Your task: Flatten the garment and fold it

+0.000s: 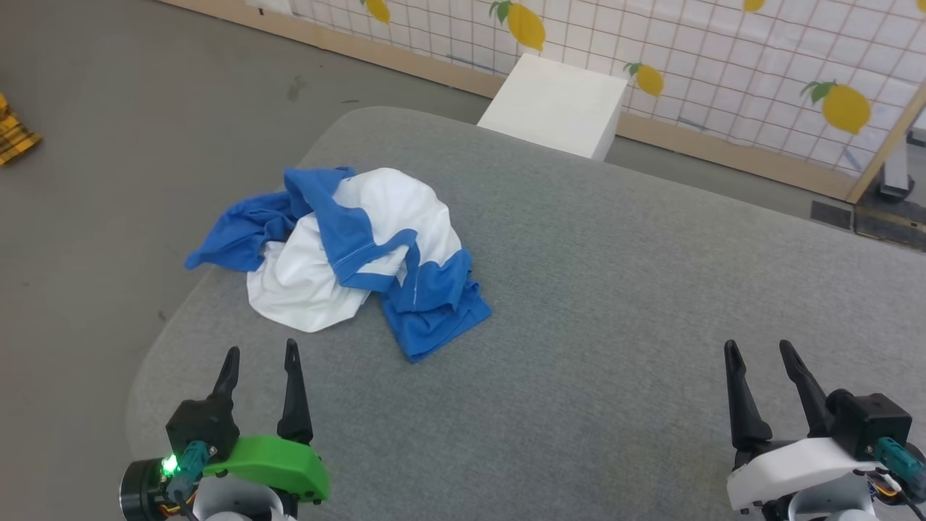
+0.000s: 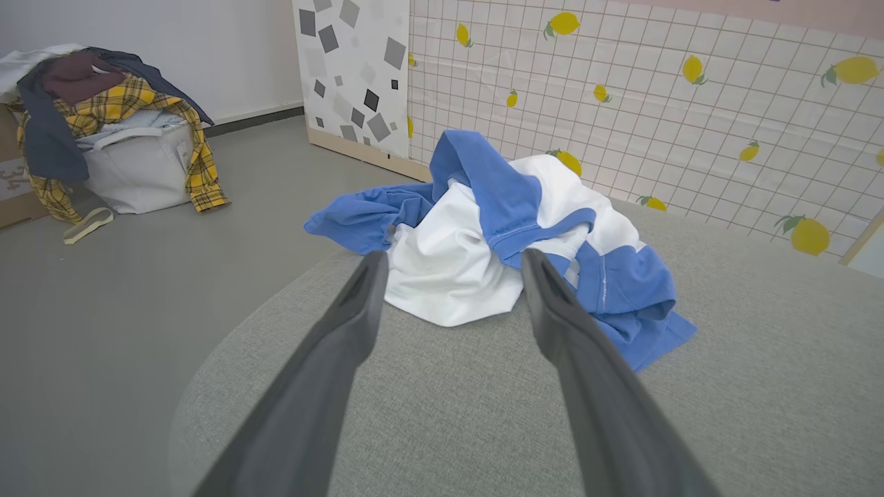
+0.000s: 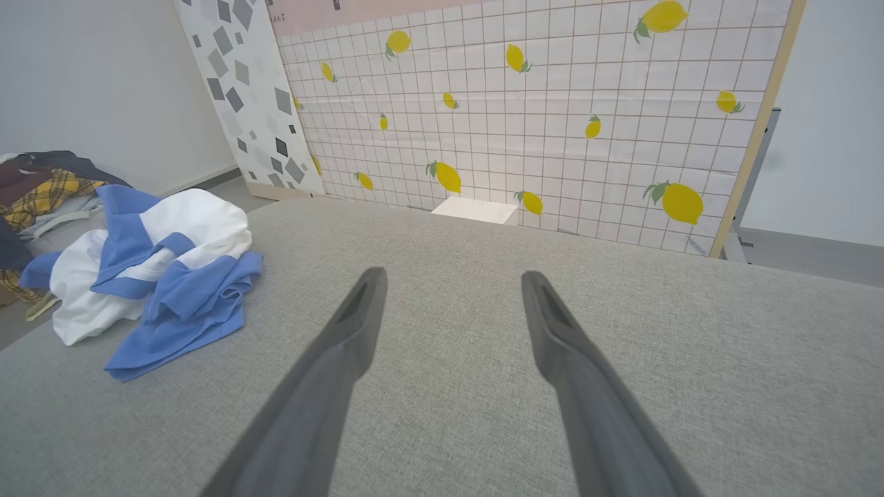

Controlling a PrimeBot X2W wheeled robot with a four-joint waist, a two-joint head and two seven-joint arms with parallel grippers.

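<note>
The garment, white with royal-blue sleeves, lies crumpled in a heap near the left edge of the grey padded table. One blue sleeve hangs over that edge. My left gripper stands open just in front of the heap, apart from it, fingers pointing at it. In the left wrist view the garment sits right beyond the spread fingertips. My right gripper is open over bare table at the lower right, far from the cloth. The right wrist view shows the garment off to the left.
A white box stands on the floor behind the table's far edge, before a lemon-patterned grid panel. A basket heaped with plaid and dark clothes sits on the floor to the left. Grey floor surrounds the table.
</note>
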